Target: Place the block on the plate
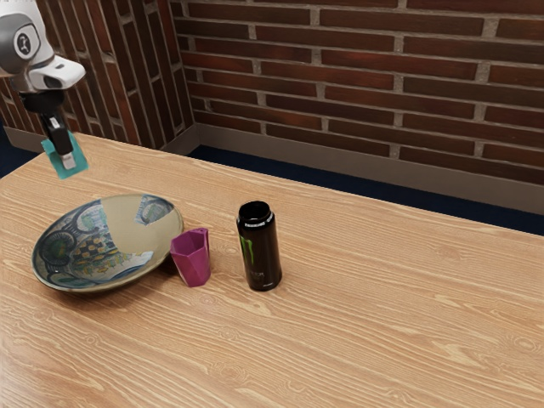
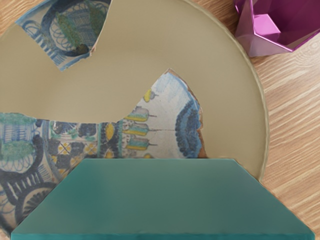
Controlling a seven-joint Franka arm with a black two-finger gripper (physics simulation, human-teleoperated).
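In the exterior view, my gripper (image 1: 67,156) is at the upper left, shut on the teal block (image 1: 78,162). The block hangs in the air, apart from the wide, shallow plate (image 1: 127,225), which rests lower on the table with a beige and blue patterned inside. The wrist view shows the block (image 2: 160,200) large and close to the hand, with the plate (image 2: 215,55) beyond it. The block covers part of the plate's rim and painted surface there.
Close beside the plate stands a magenta cup (image 1: 192,257), also visible in the wrist view as a faceted purple cup (image 2: 260,40). A black can (image 1: 259,246) is upright on the wooden table (image 1: 391,314), toward the exterior view's right from the cup. Brick walls rise behind.
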